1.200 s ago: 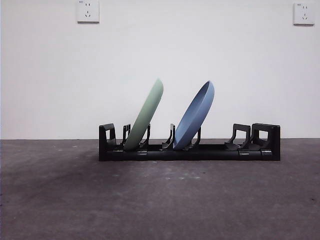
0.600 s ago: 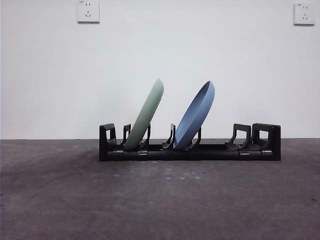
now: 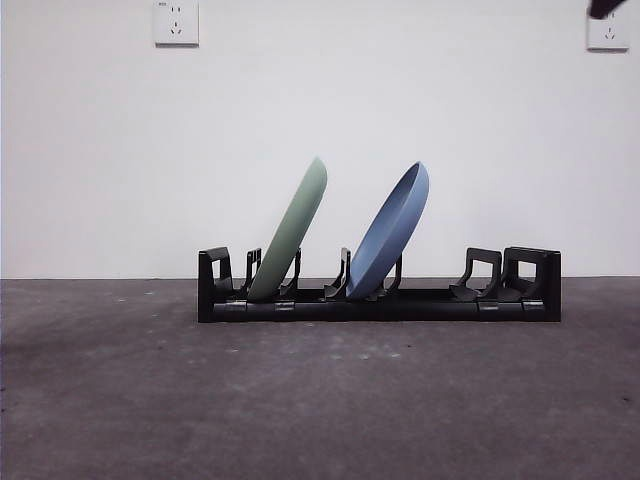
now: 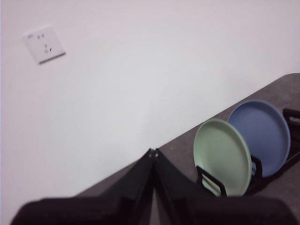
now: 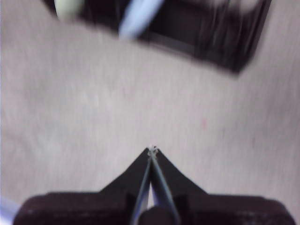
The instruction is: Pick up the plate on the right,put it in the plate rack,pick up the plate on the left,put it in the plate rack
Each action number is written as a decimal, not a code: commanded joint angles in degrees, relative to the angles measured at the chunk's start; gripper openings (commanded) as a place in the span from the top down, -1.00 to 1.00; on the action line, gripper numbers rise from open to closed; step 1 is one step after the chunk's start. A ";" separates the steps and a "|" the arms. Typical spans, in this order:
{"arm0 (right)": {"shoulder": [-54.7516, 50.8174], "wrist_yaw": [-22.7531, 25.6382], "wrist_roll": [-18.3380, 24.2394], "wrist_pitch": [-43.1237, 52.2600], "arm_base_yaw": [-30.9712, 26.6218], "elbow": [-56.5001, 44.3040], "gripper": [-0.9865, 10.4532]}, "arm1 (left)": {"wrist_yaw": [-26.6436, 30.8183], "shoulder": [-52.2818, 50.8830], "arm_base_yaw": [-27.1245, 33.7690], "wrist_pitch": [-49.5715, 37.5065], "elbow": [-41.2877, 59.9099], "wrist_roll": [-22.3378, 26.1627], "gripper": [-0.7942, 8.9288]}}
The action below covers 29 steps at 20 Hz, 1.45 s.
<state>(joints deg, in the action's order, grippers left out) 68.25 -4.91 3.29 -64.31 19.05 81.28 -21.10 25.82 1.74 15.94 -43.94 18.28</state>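
On the dark table (image 3: 320, 400), the plate rack (image 3: 379, 300) sits square across the middle of the front view, and both plates are standing in it. Green plate (image 3: 291, 233) is slotted between the prongs near the rack's left end, leaning over to the right. Blue plate (image 3: 391, 230) stands in the next set of prongs toward the middle, leaning the same way, apart from the green one with a clear gap between them. The right-hand stretch of the rack holds only its own prongs and blocky end.

From the left wrist view, the green plate (image 4: 222, 157) and blue plate (image 4: 261, 136) show their faces side by side, the green one overlapping the blue one's edge. The left gripper (image 4: 153, 152) is up and away from the rack, jaws pressed together tip to tip, holding nothing.

Right wrist view is blurred, but the right gripper (image 5: 153, 150) is plain enough: jaws closed to a point, nothing between them, above bare tabletop with the rack (image 5: 206, 33) well beyond. A black tip (image 3: 606, 8) pokes in at the top right corner of the front view, over a wall socket (image 3: 608, 30); which arm it is I cannot tell.
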 commanded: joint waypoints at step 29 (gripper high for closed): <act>0.22 0.04 -0.24 16.74 0.07 -0.46 0.82 | 13.25 -24.65 0.11 -6.84 43.52 -20.24 0.84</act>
<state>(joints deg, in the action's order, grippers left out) 68.25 -4.89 3.29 -47.94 19.05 81.28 -7.70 1.13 1.78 9.67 -1.06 -1.54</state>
